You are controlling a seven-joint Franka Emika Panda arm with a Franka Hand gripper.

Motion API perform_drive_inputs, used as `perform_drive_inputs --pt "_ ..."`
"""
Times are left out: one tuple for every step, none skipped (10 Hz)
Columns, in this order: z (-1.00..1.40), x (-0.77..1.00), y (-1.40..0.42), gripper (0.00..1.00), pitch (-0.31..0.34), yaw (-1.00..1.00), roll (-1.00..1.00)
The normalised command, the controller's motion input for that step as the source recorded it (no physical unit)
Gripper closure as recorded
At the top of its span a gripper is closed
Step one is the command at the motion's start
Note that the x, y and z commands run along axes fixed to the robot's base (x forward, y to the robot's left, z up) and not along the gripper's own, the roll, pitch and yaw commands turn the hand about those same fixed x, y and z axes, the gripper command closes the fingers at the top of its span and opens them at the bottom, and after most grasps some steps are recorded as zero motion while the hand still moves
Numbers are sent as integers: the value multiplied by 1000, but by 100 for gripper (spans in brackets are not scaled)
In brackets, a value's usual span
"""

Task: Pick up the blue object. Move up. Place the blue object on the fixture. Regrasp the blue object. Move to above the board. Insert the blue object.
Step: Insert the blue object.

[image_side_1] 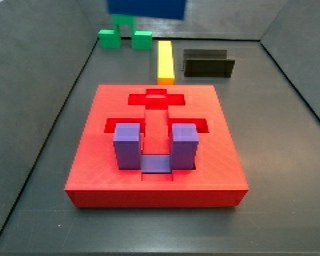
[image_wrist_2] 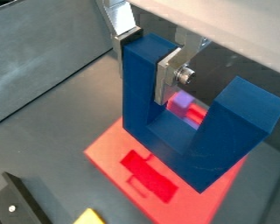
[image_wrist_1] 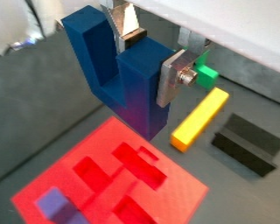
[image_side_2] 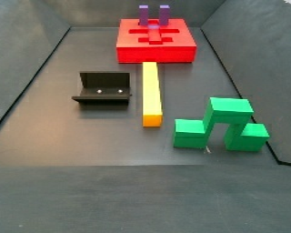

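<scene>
My gripper (image_wrist_1: pixel 149 57) is shut on one prong of the dark-blue U-shaped blue object (image_wrist_1: pixel 95 52) and holds it high in the air, prongs up. Both wrist views show this grip (image_wrist_2: pixel 146 61), with the second prong (image_wrist_2: pixel 241 109) free. The red board (image_wrist_1: pixel 101 140) lies below the blue object in both wrist views (image_wrist_2: pixel 113 144). In a side view only the blue object (image_side_1: pixel 149 8) shows at the top edge, above the far end of the floor; the gripper is cut off there. The black fixture (image_side_1: pixel 207 65) stands empty beyond the board (image_side_1: pixel 109 172).
A purple U-shaped block (image_side_1: pixel 127 145) sits in a recess of the board. A yellow bar (image_side_2: pixel 151 91) lies between the board (image_side_2: pixel 130 50) and a green block (image_side_2: pixel 221 123), with the fixture (image_side_2: pixel 105 89) beside it. Grey walls ring the floor.
</scene>
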Motion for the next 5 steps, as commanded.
perform_drive_inputs --pt "-449 506 451 100 -59 -66 -317" --pt "-423 414 394 100 -106 -89 -330" --pt "-357 60 214 100 -223 -106 -357" --pt "-309 26 174 100 -241 0 -367" --pt "-349 0 83 100 -236 0 -339"
